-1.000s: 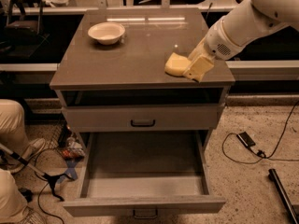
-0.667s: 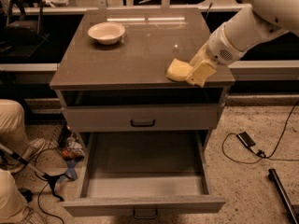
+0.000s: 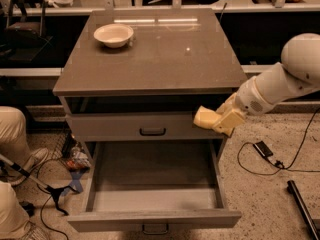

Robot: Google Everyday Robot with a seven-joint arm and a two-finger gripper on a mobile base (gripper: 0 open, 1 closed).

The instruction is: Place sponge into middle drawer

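The gripper [image 3: 223,121] hangs at the cabinet's [image 3: 165,64] right front edge. Its fingers grasp the pale yellow sponge [image 3: 204,117], which juts out left of them above the right side of the open middle drawer [image 3: 150,200].

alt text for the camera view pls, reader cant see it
The robot's gripper holds the pale yellow sponge in the air by the right front edge of the cabinet, level with the closed upper drawer and above the right side of the pulled-out middle drawer. A cream bowl sits back left on top of the cabinet.
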